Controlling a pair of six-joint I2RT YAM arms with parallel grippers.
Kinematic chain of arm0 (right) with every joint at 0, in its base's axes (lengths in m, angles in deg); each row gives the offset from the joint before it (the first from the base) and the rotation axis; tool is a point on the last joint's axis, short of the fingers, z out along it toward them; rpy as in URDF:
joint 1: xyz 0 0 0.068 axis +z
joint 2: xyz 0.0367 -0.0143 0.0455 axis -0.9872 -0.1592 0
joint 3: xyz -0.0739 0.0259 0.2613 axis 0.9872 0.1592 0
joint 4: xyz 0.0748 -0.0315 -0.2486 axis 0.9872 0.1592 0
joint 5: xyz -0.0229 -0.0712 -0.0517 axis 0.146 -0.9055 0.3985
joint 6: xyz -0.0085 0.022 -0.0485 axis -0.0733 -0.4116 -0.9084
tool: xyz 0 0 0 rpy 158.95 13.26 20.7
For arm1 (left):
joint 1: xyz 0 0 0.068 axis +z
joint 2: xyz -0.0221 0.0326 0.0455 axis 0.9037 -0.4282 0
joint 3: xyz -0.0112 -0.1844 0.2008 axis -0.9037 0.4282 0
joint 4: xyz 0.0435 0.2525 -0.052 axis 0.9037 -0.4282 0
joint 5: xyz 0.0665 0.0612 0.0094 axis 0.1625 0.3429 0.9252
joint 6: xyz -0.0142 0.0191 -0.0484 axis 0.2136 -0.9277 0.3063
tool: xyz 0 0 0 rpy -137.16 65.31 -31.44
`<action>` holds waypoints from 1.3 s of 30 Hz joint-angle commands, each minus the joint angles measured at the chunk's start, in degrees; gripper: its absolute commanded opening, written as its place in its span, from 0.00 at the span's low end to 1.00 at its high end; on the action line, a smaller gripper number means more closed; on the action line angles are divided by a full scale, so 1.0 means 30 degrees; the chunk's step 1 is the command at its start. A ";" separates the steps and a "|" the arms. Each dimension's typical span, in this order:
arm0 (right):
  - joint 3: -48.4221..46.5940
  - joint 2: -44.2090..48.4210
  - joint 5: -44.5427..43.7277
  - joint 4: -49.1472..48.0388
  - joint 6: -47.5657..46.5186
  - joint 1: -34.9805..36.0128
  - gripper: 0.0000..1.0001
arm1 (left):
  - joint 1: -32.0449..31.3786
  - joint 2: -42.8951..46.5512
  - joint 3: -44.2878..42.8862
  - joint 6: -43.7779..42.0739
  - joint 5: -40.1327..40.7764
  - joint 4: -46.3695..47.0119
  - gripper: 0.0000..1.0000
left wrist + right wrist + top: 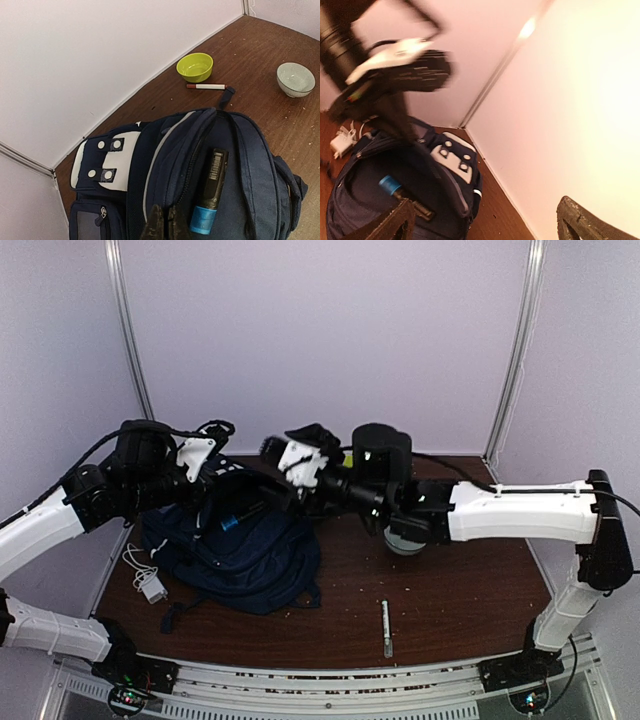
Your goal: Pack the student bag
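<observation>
Two arms (500, 510), left pincer (165, 225) pinching student bag (240, 165), right pincer (485, 212) spread wide.

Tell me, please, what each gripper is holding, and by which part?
The left gripper seems to pinch the student bag by its opening's rim; the right gripper is open and empty.

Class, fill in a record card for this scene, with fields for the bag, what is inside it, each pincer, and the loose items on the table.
bag: student bag, navy, lying on the table, main compartment open
inside bag: black marker with blue cap, lying in the opening
left pincer: shut, at the bag's opening rim
right pincer: open, near the bag, holding nothing
beyond the bag: green bowl, red-and-white marker, pale bowl
beside the bag: white charger with cable
near edge: slim pale stick
</observation>
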 commanded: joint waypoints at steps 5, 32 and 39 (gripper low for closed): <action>-0.2849 -0.2071 -0.0547 0.8249 1.4706 -0.5280 0.95 | -0.0038 0.0704 -0.0397 0.0387 0.0666 0.4779 0.00; -2.0478 -1.7375 0.0491 2.0810 2.2212 -0.8991 0.87 | -0.0039 0.0741 0.0298 -0.0623 0.1059 0.4745 0.00; -1.9343 -1.7483 0.3252 1.6642 2.7550 -0.9543 0.84 | 0.0133 0.0522 0.0371 -0.0702 0.1704 0.4947 0.00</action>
